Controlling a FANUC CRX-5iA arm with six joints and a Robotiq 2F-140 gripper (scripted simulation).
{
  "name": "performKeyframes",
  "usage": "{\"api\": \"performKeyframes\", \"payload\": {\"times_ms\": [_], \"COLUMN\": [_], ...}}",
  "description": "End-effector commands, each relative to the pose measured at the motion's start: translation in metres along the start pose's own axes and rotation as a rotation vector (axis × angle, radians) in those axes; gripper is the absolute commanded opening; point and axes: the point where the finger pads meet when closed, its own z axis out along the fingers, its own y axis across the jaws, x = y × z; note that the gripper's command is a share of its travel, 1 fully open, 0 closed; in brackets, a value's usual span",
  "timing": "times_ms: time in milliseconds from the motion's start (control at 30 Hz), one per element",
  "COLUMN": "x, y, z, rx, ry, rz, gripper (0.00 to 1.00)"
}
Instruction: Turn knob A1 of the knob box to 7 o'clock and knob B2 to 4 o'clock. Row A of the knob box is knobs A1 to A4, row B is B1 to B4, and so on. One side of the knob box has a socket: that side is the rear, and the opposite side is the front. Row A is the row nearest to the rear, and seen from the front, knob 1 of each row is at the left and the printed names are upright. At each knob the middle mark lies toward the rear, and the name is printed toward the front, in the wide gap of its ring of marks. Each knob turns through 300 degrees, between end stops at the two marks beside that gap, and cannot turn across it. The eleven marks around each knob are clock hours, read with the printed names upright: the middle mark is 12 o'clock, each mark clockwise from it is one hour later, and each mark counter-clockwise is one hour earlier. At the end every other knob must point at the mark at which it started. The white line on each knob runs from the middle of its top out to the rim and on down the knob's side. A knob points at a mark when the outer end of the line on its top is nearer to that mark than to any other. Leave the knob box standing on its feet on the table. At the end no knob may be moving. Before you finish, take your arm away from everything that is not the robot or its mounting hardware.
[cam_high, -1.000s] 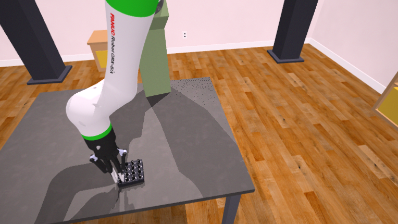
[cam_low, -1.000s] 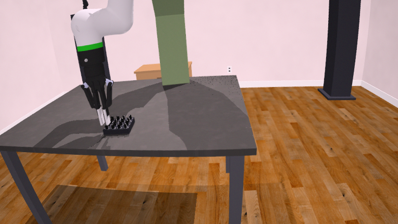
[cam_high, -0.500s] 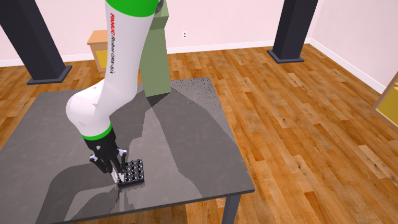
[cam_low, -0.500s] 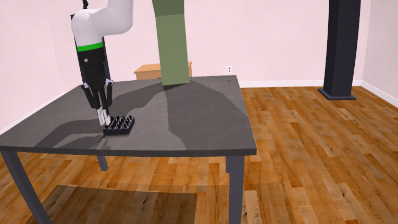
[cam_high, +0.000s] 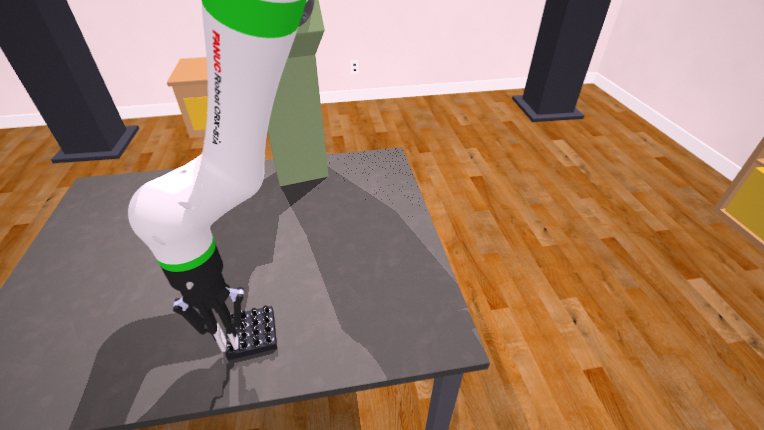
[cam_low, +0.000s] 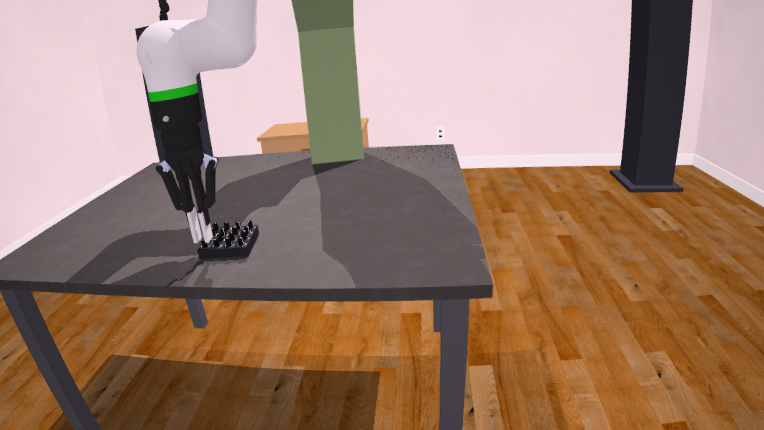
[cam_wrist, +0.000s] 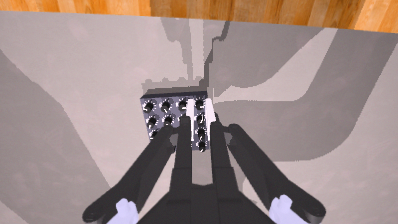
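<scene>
The black knob box (cam_high: 251, 332) stands on the dark table near its front left part. It also shows in the exterior view (cam_low: 228, 241) and in the wrist view (cam_wrist: 175, 117). It carries several small black knobs with white lines. My gripper (cam_high: 228, 341) points down over the box's near-left corner, as the exterior view (cam_low: 198, 237) also shows. In the wrist view my two white fingertips stand narrowly apart, one on each side of a corner knob (cam_wrist: 200, 104). I cannot tell whether they touch it. The printed names are too small to read.
The green robot pedestal (cam_high: 299, 117) stands at the back of the table. The table's front edge (cam_high: 267, 395) lies close to the box. A wooden cabinet (cam_low: 299, 136) stands by the far wall and dark pillars (cam_high: 556, 58) on the floor.
</scene>
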Motion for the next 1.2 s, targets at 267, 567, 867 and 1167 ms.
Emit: {"api": "performKeyframes", "payload": {"times_ms": [267,567,867,1167], "x": [0.0001,0.0001,0.0001,0.0001], "y": [0.0002,0.0002,0.0002,0.0002], "z": [0.0072,0.0084,0.0084,0.0084], "rx": [0.0,0.0,0.0,0.0], "ry": [0.0,0.0,0.0,0.0], "rz": [0.0,0.0,0.0,0.0], "gripper": [0.12,0.12,0.12,0.12]}}
